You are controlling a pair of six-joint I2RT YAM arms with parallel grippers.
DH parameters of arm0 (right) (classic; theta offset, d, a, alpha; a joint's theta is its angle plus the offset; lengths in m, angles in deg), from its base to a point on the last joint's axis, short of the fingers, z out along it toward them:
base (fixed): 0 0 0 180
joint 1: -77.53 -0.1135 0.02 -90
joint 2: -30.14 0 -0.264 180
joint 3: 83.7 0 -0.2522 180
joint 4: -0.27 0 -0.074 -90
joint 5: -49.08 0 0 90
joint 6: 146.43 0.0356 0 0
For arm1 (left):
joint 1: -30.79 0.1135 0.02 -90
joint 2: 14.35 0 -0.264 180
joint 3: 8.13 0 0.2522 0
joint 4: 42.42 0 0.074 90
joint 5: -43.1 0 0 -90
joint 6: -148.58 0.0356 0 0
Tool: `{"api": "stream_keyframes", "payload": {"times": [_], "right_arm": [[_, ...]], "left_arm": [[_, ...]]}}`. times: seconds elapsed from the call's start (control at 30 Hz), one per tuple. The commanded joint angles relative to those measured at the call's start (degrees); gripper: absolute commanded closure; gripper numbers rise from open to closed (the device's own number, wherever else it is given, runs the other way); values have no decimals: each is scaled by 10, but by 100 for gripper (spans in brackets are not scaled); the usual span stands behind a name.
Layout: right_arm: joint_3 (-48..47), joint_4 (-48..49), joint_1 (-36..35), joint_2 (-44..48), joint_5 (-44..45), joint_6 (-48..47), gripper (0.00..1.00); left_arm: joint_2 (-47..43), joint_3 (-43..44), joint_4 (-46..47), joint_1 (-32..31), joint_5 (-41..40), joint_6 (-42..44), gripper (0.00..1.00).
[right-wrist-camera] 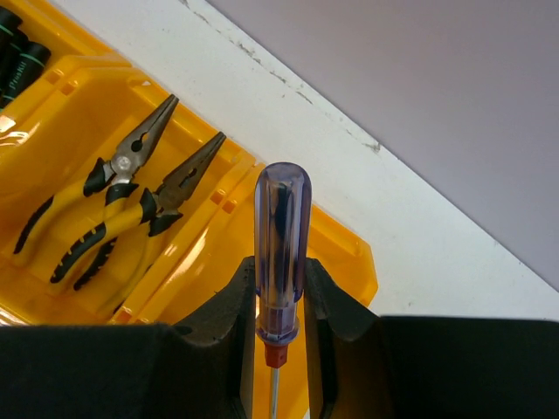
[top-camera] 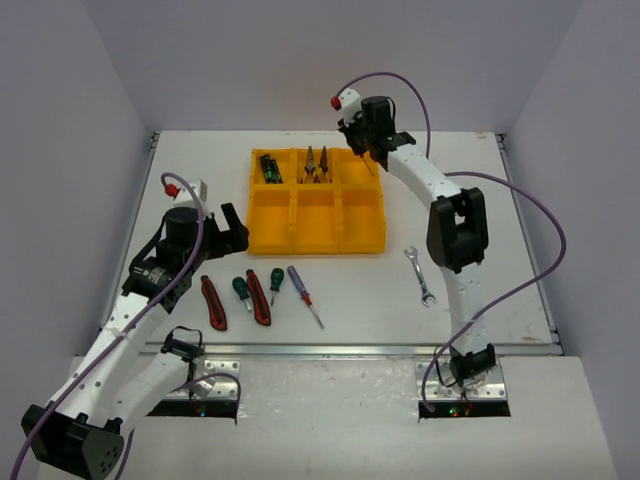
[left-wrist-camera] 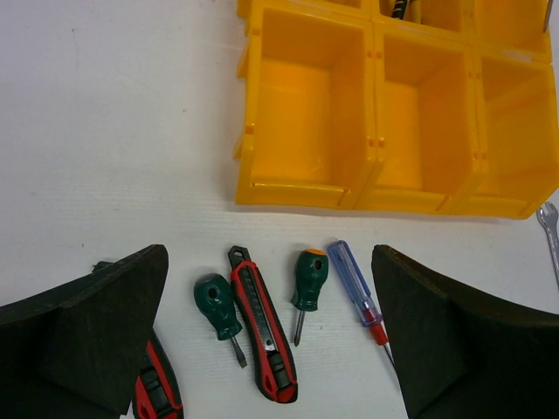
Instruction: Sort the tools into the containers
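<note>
- My right gripper (right-wrist-camera: 279, 305) was clenched on the held purple screwdriver (right-wrist-camera: 281, 227). Its pads pinched the lower end of the clear handle just above the red collar, and the handle stood upright in the middle of the wrist frame.
- In the top view it hung over the upper-right compartment of the yellow tray (top-camera: 316, 246), close to that compartment's upper rim.
- Two yellow-handled pliers (right-wrist-camera: 122, 170) lay in the upper-middle compartment, left of the held tool. The dark green drivers (top-camera: 271, 167) lay in the upper-left one.
- My left gripper (left-wrist-camera: 269, 279) was spread wide and grasped nothing, over the table below and left of the tray's lower-left corner.
- Between its fingers in the wrist frame lay four tools, none touching a finger. Left to right they were a stubby green screwdriver (left-wrist-camera: 217, 305), a red-black utility knife (left-wrist-camera: 262, 327), a second green screwdriver (left-wrist-camera: 307, 284) and the loose purple screwdriver (left-wrist-camera: 354, 284).
- A second utility knife (left-wrist-camera: 155, 393) sat partly hidden behind my left finger at the lower left.
- A silver wrench (top-camera: 420, 275) lay alone on the table, below and right of the tray's lower-right corner.
</note>
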Motion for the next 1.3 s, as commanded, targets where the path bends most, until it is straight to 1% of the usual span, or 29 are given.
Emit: {"api": "stream_keyframes", "payload": {"times": [0.0, 0.03, 0.07, 0.1, 0.2, 0.23, 0.27, 0.33, 0.43, 0.53, 0.57, 0.63, 0.7, 0.77, 0.8, 0.83, 0.93, 1.0, 1.13, 1.27], "right_arm": [[2, 38, 0, 4, -23, -24, 86], [5, 35, 0, 4, -22, -25, 83], [12, 36, -1, 8, -18, -24, 76], [21, 36, -1, 14, -10, -21, 66], [35, 23, -1, 36, -5, -8, 55], [36, 20, -1, 44, -5, -1, 45], [37, 12, -1, 56, -3, 10, 38], [30, -11, -7, 78, 8, 32, 33], [17, -59, -27, 115, 51, 74, 24], [34, -134, -72, 172, 103, 150, 21], [50, -152, -92, 187, 116, 175, 21], [111, -203, -143, 221, 128, 258, 21], [167, -232, -188, 249, 122, 336, 20], [221, -249, -234, 264, 121, 380, 11], [228, -246, -243, 264, 128, 393, 10], [260, -245, -290, 264, 161, 406, 8], [283, -246, -330, 246, 160, 442, 9], [291, -243, -345, 234, 148, 450, 15], [300, -250, -356, 195, 128, 465, 34], [317, -238, -359, 160, 101, 470, 41]], "left_arm": [[-2, 1, 28, -2, 9, 11, 0], [-2, 1, 28, -2, 9, 11, 0], [-2, 1, 28, -2, 9, 11, 0], [-2, 1, 27, -2, 10, 12, 0], [-3, 1, 28, -2, 12, 12, 0], [-2, 1, 29, -2, 12, 12, 0], [-2, 1, 29, -2, 13, 13, 0], [-1, 1, 29, -2, 14, 13, 0], [-1, 2, 28, -2, 11, 14, 0], [-6, 4, 23, -1, -9, 11, 0], [-7, 5, 19, 0, -22, 8, 0], [-11, 11, 6, 6, -66, -8, 0], [-18, 16, -7, 14, -106, -24, 0], [-28, 19, -16, 21, -141, -38, 0], [-33, 21, -21, 22, -144, -39, 0], [-42, 22, -25, 25, -161, -45, 0], [-61, 19, -25, 26, -162, -48, 0], [-64, 18, -23, 26, -155, -46, 0], [-53, 18, -19, 26, -141, -41, 0], [-50, 18, -17, 26, -129, -37, 0]]}}
